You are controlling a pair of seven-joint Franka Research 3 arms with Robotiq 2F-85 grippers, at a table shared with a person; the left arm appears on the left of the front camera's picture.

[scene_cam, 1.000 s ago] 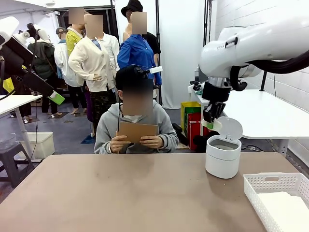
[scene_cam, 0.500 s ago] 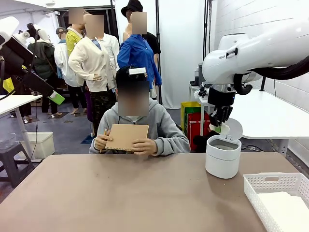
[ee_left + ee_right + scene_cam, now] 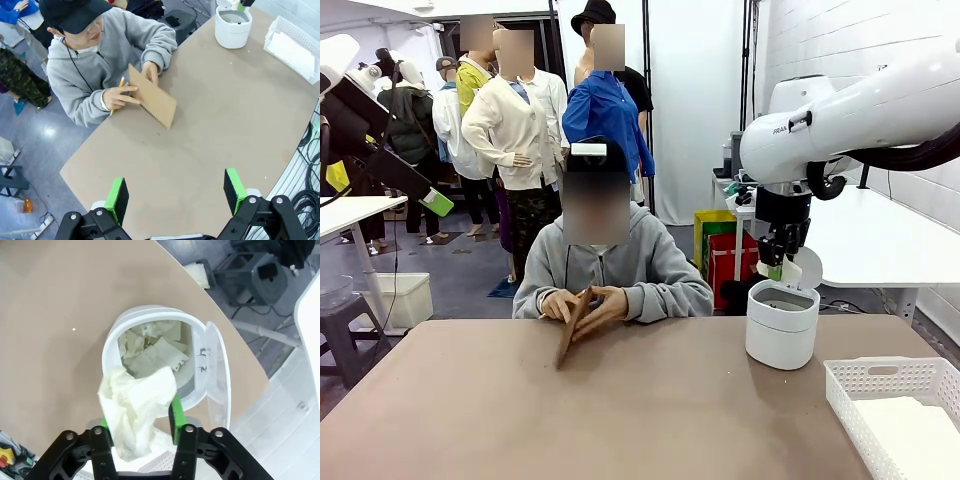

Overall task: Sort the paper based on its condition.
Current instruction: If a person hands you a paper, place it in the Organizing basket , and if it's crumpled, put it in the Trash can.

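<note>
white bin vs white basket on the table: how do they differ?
Shape: the bin is a round tub with a flip lid standing open; the basket is a shallow rectangular tray with perforated walls and no lid.
Contents: the bin holds crumpled paper scraps; the basket holds flat white sheets.
Position: the bin sits farther from the robot, under the right gripper; the basket sits at the near right edge.
Both are white plastic.

Right pincer [image 3: 779,266] points down with jaws parted; left pincer [image 3: 175,192] gapes wide.
</note>
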